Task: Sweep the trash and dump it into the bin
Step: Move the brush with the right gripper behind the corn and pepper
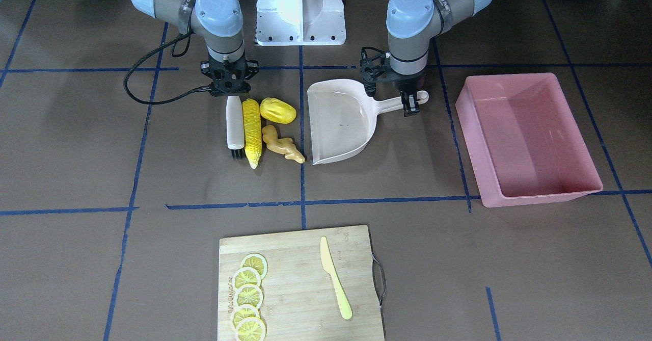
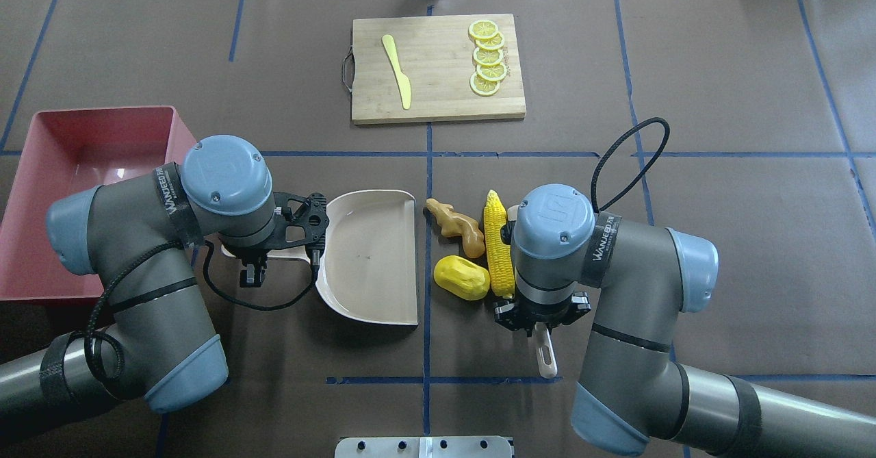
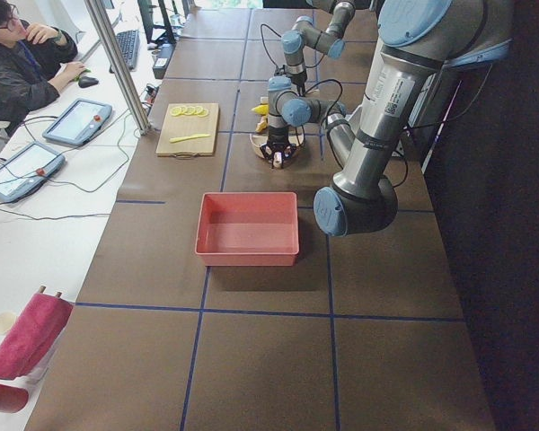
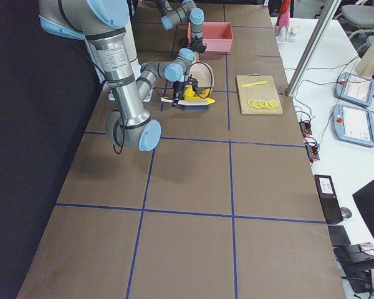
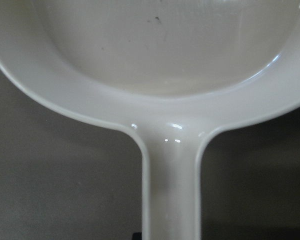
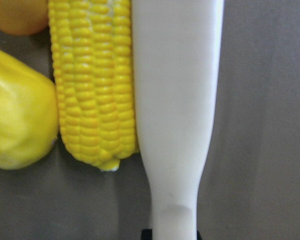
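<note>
Standing at the operators' edge of the table, I have the cutting board [image 1: 300, 280] closest to me, with its row of lemon slices [image 1: 248, 290] and the pale knife [image 1: 335, 277], none of it part of the job. Further in, toward the middle, here's the action: the corn cob [image 1: 251, 132] lies lengthwise with the white brush [image 1: 234, 127] pressed flat along its outer side. The yellow lump [image 1: 277, 110] and the ginger root [image 1: 282, 147] sit just beside the cob on its other side, the ginger's tip right by the open mouth of the dustpan [image 1: 338, 122]. That pan is bare inside, nothing swept in yet! Off toward the table end on the robot's left sits the pink bin [image 1: 530, 142], well apart from the pan and holding nothing. Back toward the robot's edge, the right gripper [image 1: 227, 92] is clamped on the brush handle, which runs straight into it on its wrist camera. The left gripper [image 1: 411, 104] is closed on the dustpan's handle near its end, pan flat on the table. By my reckoning we're at the very start: tools in hand, all three pieces on the table, with the sweep, the carry and the tip into the bin all to come.
</note>
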Motion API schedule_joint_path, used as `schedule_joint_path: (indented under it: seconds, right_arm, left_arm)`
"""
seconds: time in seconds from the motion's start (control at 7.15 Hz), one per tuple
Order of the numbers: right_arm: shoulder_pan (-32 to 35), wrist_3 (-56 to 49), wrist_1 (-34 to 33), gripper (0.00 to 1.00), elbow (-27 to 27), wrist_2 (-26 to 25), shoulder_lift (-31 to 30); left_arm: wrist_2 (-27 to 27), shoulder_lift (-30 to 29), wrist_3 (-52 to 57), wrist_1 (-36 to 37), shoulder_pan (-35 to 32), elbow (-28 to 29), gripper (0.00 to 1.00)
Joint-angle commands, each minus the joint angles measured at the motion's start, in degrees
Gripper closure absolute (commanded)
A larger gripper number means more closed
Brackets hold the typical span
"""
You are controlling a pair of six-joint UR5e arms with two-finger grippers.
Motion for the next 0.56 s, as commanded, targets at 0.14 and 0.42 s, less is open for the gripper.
schedule_joint_path:
  seconds: [0.14, 0.42]
  right_arm:
    - [-1.1, 0.1, -0.3, 1.0, -3.0, 0.0, 5.0]
    - [-1.2, -0.3, -0.2, 1.0, -5.8, -0.1, 8.5]
  left_arm:
    - [0.0, -0.1, 0.0, 0.0, 0.0, 0.0, 0.96]
    - [0.0, -0.2, 0.0, 0.1, 0.0, 0.0, 0.95]
